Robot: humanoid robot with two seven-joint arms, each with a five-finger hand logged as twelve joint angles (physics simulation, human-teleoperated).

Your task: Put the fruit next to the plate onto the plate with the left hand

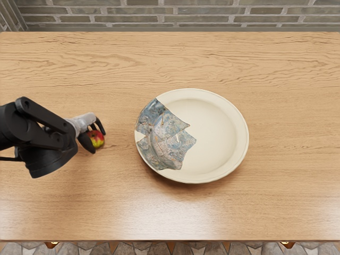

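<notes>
Head view: wooden desk (276, 212), brick wall (159, 16) at the back. Cream plate (234, 133) sits centre-right. A crumpled blue-grey patterned sheet (164, 137) lies on the plate's left part and reaches the rim on the side facing the fruit, so it's btwn the fruit & the bare plate area. Small red-yellow fruit (97, 139) is left of the plate, apart from the rim, not on it. Left hand (85, 131), arm in from left edge, is clenched round the fruit w/ dark fingers (86, 144) wrapping it. Can't tell if the fruit touches the desk.
</notes>
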